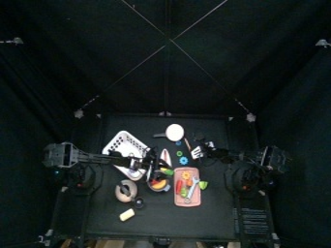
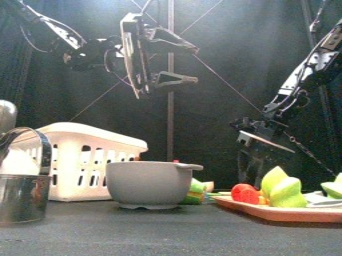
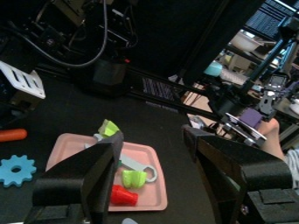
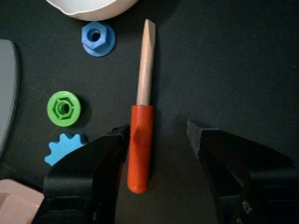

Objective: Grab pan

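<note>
- One pan (image 1: 175, 132) lies as a pale disc near the far edge of the surface (image 1: 214, 218), about the middle of that edge; its rim (image 4: 87, 7) also shows in the right wrist view.
- Neither pincer touches the pan.
- Left pincer (image 3: 152, 166): jaws spread wide and empty, hanging above the grey bowl, left of one pink tray (image 3: 82, 153) that carries green and red food pieces.
- Right pincer (image 4: 158, 162): jaws wide and empty, astride the red handle of one toy screwdriver (image 4: 142, 114), whose pale wooden blade points toward the pan.
- Beside the screwdriver lie three small toy pieces: one blue nut (image 4: 97, 38), one green nut (image 4: 65, 108) and one blue gear (image 4: 66, 149).
- One white rack (image 1: 126, 144) sits toward the left edge, just left of the pan; in the front view it (image 2: 83, 155) stands behind the bowl.
- One grey bowl (image 2: 151, 183) stands near the front edge, in the middle.
- One metal kettle (image 2: 23, 180) stands at the front-left corner.
- The tray (image 2: 274, 207) with its food lies toward the front-right corner.
- One small yellow piece (image 1: 127, 214) lies near the front-left corner in the top view.
- Two arms: the left (image 2: 134, 50) hangs high over the bowl, the right (image 2: 301, 75) slants down on the right side.
</note>
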{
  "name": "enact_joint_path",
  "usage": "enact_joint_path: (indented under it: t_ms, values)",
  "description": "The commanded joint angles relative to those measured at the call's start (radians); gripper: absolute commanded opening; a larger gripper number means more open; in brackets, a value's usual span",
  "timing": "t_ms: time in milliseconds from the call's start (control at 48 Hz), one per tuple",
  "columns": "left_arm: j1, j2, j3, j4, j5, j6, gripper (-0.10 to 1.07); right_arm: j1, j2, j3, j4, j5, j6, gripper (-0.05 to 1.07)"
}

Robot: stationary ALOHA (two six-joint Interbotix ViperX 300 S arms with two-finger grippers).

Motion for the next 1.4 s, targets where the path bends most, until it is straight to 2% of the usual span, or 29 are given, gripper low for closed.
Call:
enact_joint_path:
  t_ms: [0, 292, 375, 500, 604, 729, 896, 1042, 1146, 1250, 1375]
  values:
    - [0.003, -0.006, -0.009, -0.023, -0.009, 0.003, 0.92, -0.003, -0.020, -0.018, -0.006, 0.000, -0.002, 0.89]
    - [0.005, -0.023, -0.046, -0.054, 0.023, 0.005, 0.92, 0.002, -0.100, -0.005, -0.029, 0.058, 0.000, 0.89]
    - [0.006, -0.023, -0.060, -0.058, 0.091, 0.005, 0.92, 0.002, -0.133, -0.005, -0.029, 0.064, 0.002, 0.89]
    - [-0.002, -0.032, -0.077, -0.051, 0.247, 0.006, 0.92, 0.005, -0.173, -0.021, -0.029, 0.063, 0.011, 0.88]
    - [-0.002, -0.067, -0.069, -0.031, 0.353, 0.006, 0.92, 0.012, -0.175, -0.049, -0.025, 0.060, 0.012, 0.88]
    - [0.002, -0.149, -0.015, 0.031, 0.430, 0.005, 0.92, 0.012, -0.147, -0.109, -0.020, 0.054, 0.012, 0.88]
    - [0.011, -0.330, 0.106, 0.057, 0.428, 0.005, 0.91, 0.015, -0.094, -0.210, -0.005, 0.054, 0.006, 0.88]
    - [0.052, -0.472, 0.216, 0.058, 0.425, 0.005, 0.91, 0.014, -0.017, -0.287, 0.014, 0.063, 0.002, 0.88]
    - [0.067, -0.528, 0.276, 0.075, 0.423, 0.021, 0.91, 0.009, 0.032, -0.325, 0.046, 0.086, 0.005, 0.88]
    - [0.067, -0.565, 0.328, 0.106, 0.420, 0.058, 0.91, 0.006, 0.080, -0.371, 0.130, 0.126, 0.003, 0.88]
    - [0.077, -0.607, 0.353, 0.106, 0.410, 0.098, 0.91, -0.011, 0.127, -0.426, 0.170, 0.184, -0.003, 0.88]
